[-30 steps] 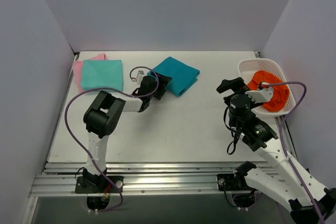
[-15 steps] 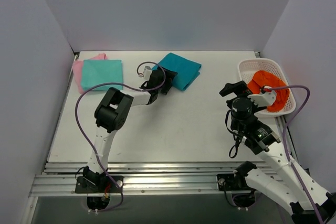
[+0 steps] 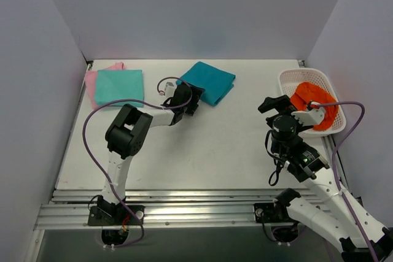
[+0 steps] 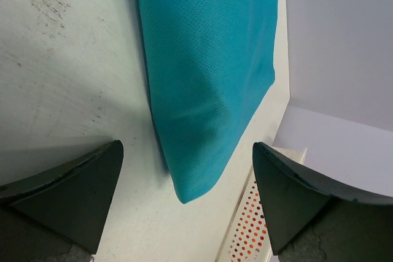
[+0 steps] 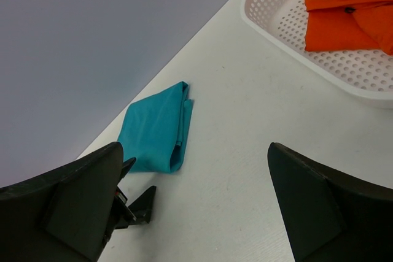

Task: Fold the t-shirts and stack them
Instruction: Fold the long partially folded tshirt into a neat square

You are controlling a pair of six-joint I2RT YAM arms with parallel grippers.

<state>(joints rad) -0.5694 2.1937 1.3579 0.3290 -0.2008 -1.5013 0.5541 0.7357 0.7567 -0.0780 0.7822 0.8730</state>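
Teal shirt (image 4: 209, 78) before spread left pincer (image 4: 187, 145), overhead alone shows aqua shirt (image 3: 120, 86) atop pink shirt (image 3: 90, 85), right pincer (image 5: 195, 146) gaping

Folded teal shirt (image 3: 210, 81) at tabletop (image 3: 202, 145) rear; left end effector (image 3: 193, 100), jaws apart, just beside its near-left edge. Aqua shirt (image 3: 119, 86) lies on pink shirt (image 3: 91, 84), far left.

Left pincer (image 3: 194, 97), right pincer (image 3: 290, 107) gape (left arm (image 3: 126, 133) seemingly outstretched).

White table (image 3: 215, 145): folded teal tee (image 3: 210, 81), pink tee (image 3: 90, 85) under aqua tee (image 3: 119, 86), basket (image 3: 284, 84).
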